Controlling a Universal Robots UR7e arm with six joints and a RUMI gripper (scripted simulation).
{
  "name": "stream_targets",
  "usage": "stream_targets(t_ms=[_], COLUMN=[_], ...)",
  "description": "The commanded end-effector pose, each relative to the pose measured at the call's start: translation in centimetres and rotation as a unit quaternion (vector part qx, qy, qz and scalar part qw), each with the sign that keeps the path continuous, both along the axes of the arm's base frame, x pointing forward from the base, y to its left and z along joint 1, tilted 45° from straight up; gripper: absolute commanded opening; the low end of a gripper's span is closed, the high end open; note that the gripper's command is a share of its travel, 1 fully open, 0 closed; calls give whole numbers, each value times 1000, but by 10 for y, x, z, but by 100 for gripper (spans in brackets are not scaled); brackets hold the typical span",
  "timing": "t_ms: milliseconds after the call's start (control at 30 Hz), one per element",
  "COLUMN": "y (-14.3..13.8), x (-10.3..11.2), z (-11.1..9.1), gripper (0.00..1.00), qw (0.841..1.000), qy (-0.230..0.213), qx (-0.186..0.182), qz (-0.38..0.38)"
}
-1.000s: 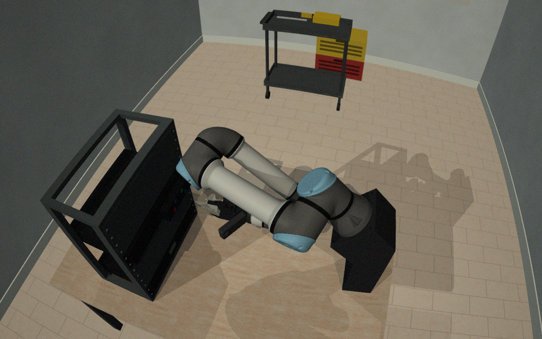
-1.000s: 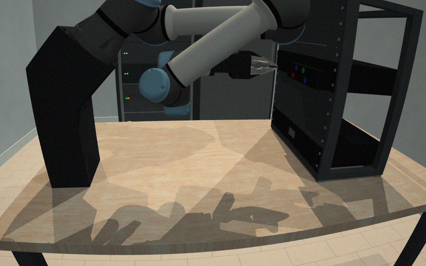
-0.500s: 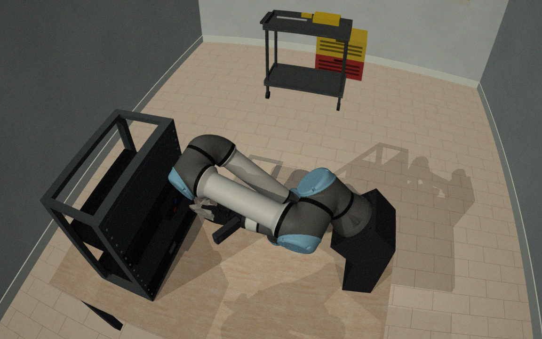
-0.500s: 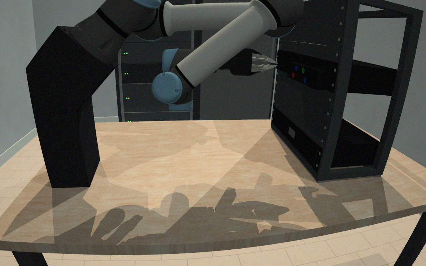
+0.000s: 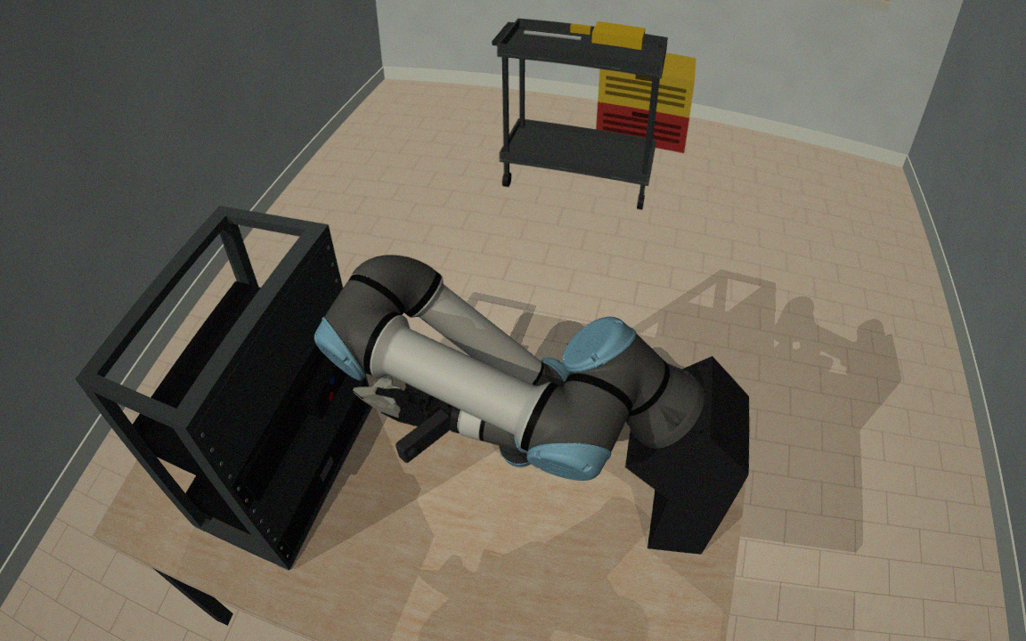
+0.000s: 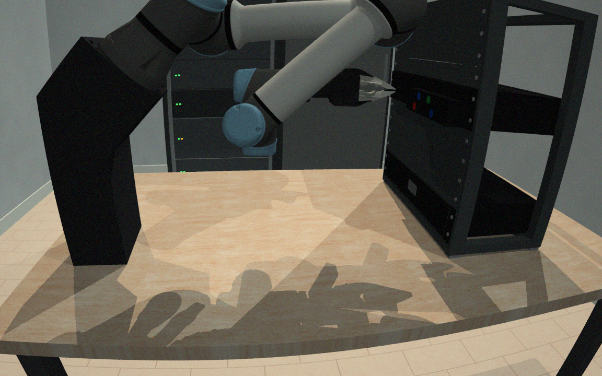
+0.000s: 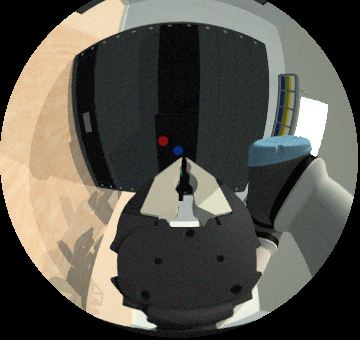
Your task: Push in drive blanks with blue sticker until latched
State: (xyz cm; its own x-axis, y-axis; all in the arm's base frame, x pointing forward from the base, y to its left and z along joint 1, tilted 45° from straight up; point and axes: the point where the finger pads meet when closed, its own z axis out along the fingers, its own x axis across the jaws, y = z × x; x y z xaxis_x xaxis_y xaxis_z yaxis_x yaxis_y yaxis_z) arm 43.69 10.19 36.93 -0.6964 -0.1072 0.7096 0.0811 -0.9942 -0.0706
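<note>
The black open rack (image 5: pixel 151 296) (image 6: pixel 479 140) (image 7: pixel 120 105) stands on the table. A block of drive blanks (image 6: pixel 448 109) juts from its front at mid height. Its faces carry a blue sticker (image 6: pixel 418 95) (image 7: pixel 178 150) (image 5: pixel 330 382), a green sticker (image 6: pixel 428 98), a red sticker (image 6: pixel 414 105) (image 7: pixel 163 140) and a second blue sticker (image 6: pixel 430 112). My gripper (image 6: pixel 391 90) (image 7: pixel 183 159) (image 5: pixel 359 391) is shut and empty. Its tips point level at the block's near end, at or just short of touching. In the wrist view the tips hide the second blue sticker.
The wooden table (image 6: pixel 247 224) (image 5: pixel 500 510) carries my black base pedestal (image 6: pixel 92 163) (image 5: pixel 692 462) opposite the rack. A black cart (image 5: pixel 581 151) with yellow and red boxes stands far off by the wall. Server cabinets (image 6: pixel 219 116) stand behind the table.
</note>
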Motion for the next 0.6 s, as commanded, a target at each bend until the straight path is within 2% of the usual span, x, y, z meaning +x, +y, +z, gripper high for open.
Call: stream_targets(t_ms=[0,267,567], y=[0,1,1], x=[7,33,35], z=[7,33,35], gripper=[0,0,0], qw=[1000,1000,1000], qy=[0,0,0], qx=[0,0,0], qz=[0,0,0])
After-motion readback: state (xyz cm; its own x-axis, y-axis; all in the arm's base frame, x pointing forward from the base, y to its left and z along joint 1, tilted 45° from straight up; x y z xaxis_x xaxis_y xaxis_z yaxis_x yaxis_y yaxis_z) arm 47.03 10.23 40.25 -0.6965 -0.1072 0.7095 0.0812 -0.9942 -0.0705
